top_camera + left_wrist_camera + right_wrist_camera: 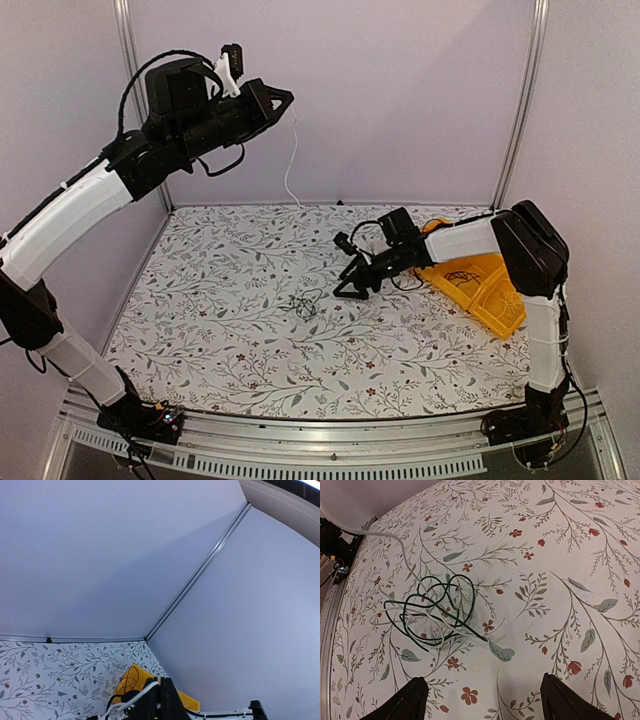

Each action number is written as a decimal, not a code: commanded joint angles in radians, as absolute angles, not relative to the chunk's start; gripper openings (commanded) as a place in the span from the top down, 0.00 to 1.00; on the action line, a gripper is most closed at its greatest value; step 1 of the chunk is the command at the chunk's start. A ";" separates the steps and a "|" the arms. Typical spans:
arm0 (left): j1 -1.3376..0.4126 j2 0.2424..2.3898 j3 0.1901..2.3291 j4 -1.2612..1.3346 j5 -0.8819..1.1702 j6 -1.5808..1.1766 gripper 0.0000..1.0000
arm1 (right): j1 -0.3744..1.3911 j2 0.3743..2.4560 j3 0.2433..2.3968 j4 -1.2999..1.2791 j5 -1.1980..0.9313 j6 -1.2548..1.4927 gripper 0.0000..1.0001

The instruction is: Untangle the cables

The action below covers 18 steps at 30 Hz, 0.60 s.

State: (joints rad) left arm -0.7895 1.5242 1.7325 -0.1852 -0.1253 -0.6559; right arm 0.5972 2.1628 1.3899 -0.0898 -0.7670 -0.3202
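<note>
A small clump of thin cables lies on the floral table near the middle. In the right wrist view the clump is dark green and whitish loops, and one white strand leads away to the upper left. My right gripper is low, just right of the clump, open and empty. My left gripper is raised high at the back and shut on a white cable that hangs down toward the clump. That white cable also shows in the left wrist view, at the shut left gripper.
A yellow bin stands at the right behind my right arm, with a black cable in it; the bin shows in the left wrist view too. Walls and metal posts enclose the table.
</note>
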 commanded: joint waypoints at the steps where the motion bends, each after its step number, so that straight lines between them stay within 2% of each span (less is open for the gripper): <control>1: -0.799 1.506 1.741 -0.161 -0.131 -0.640 1.00 | 0.683 2.098 1.424 -0.018 -0.756 -0.348 0.18; 12: -0.800 1.523 1.808 -0.222 -0.131 -0.636 1.00 | 0.771 2.252 1.578 0.104 -0.738 -0.104 0.17; 16: -0.801 1.534 1.858 -0.248 -0.125 -0.647 1.00 | 0.798 2.313 1.590 0.155 -0.669 0.022 0.23; 18: -0.802 1.539 1.882 -0.266 -0.125 -0.650 1.00 | 0.813 2.345 1.602 0.161 -0.642 0.054 0.33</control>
